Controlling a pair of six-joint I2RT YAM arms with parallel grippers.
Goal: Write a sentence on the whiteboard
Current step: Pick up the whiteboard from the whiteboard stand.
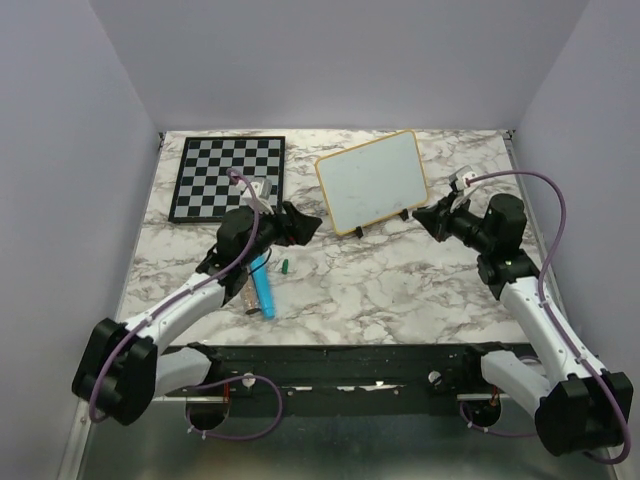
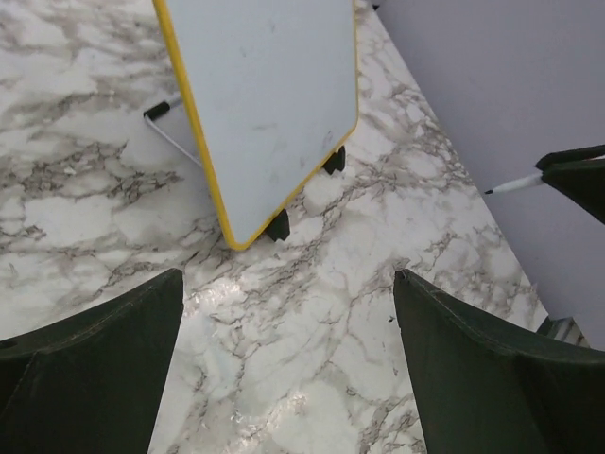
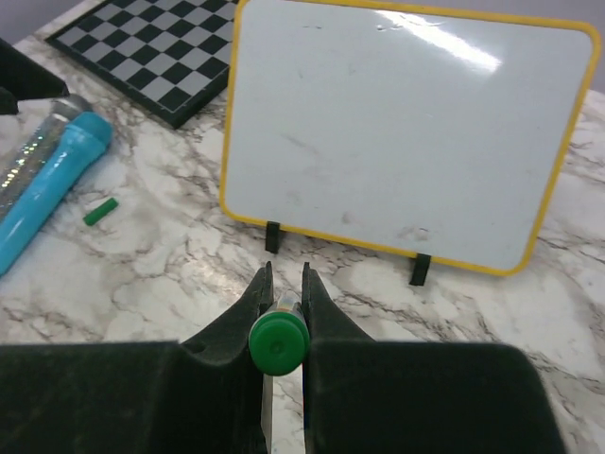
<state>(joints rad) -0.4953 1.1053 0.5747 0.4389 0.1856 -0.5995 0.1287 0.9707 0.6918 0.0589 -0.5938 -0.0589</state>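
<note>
**A:** Where is the whiteboard, and is anything on it?

**B:** The whiteboard (image 1: 372,182) stands propped on its small feet at the far middle of the table (image 1: 400,290). It leans back with its face toward the arms. The surface is bare apart from a few faint smudges, so no sentence is on it yet.

**A:** So which step is this?

**B:** I'd call it the approach before the first stroke. The right gripper (image 1: 437,217) sits just right of the board's near corner, pinched tight on a green marker (image 3: 278,342). The tip points at the board but is apart from it.

**A:** And the other arm?

**B:** The left gripper (image 1: 298,222) hangs by the board's left edge with its fingers spread wide and nothing between them. Nearer, a small green cap (image 1: 285,266) lies beside a blue tube (image 1: 262,285). The chessboard (image 1: 228,177) is at far left.

**A:** Next move?

**B:** Probably bringing the left gripper to the board's left edge to hold it steady. The touch should be light, since a propped board could slide or tip backward.
</note>
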